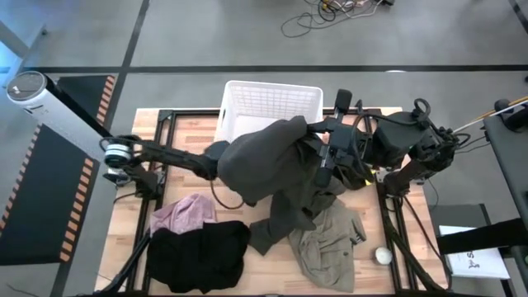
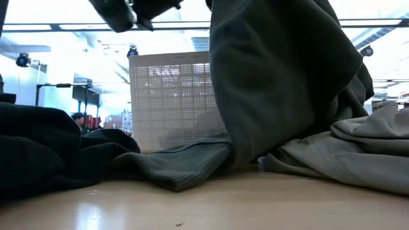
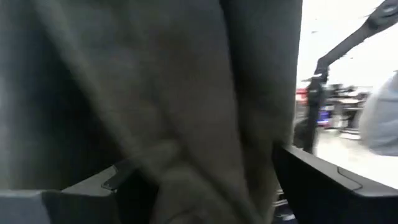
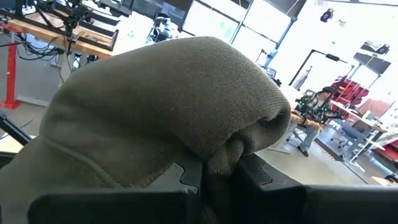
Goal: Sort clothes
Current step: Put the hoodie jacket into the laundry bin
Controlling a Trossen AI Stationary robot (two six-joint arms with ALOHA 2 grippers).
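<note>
From above, a dark olive garment (image 1: 264, 165) is seen held up over the table (image 1: 124, 231) in front of the white basket (image 1: 272, 103), pinched by the right gripper (image 1: 323, 157); the left gripper is hidden beneath it. A pink shirt (image 1: 186, 213), a black piece (image 1: 198, 254) and a khaki piece (image 1: 330, 239) lie nearer. At table height, the olive garment's hem (image 2: 185, 169) is trailed on the wood. In the left wrist view, spread fingers (image 3: 323, 180) are seen beside cloth. In the right wrist view, fingers (image 4: 193, 174) are pressed on a fold
</note>
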